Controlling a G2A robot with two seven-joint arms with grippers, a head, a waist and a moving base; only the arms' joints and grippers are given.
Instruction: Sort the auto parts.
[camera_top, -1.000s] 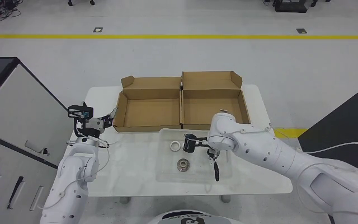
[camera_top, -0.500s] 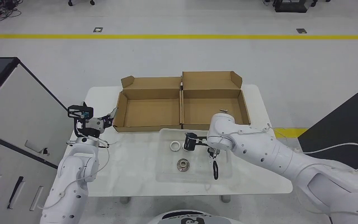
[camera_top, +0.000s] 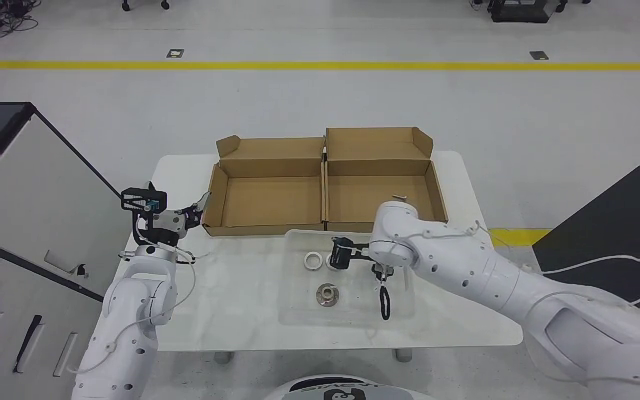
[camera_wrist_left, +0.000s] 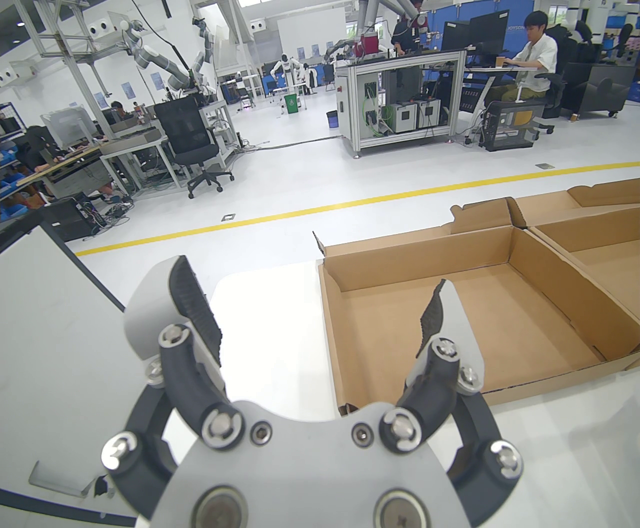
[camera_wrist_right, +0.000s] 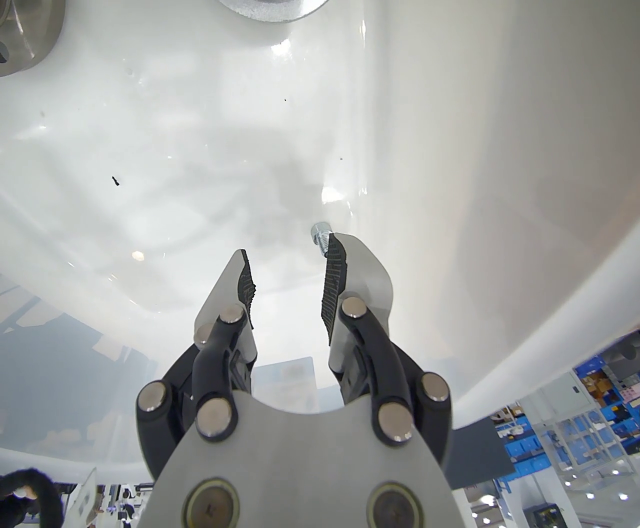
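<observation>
A clear white tray (camera_top: 350, 312) holds a white ring (camera_top: 313, 262) and a metal flange (camera_top: 326, 294). My right gripper (camera_top: 383, 301) hangs low over the tray's right part, fingers pointing down. In the right wrist view this gripper (camera_wrist_right: 289, 255) is open with a narrow gap, and a small silver bolt (camera_wrist_right: 320, 234) lies on the tray floor right at one fingertip, outside the gap. The flange (camera_wrist_right: 20, 35) and the ring (camera_wrist_right: 272, 6) show farther off. My left gripper (camera_top: 190, 215) (camera_wrist_left: 310, 285) is open and holds nothing, beside the left cardboard box (camera_top: 265, 200).
Two open cardboard boxes stand side by side behind the tray; the right box (camera_top: 385, 195) has a small part (camera_top: 398, 196) in it. The left box (camera_wrist_left: 450, 310) looks bare inside. The white table (camera_top: 240, 300) is bare left of the tray.
My right gripper has barely moved over the tray. The left arm has not moved.
</observation>
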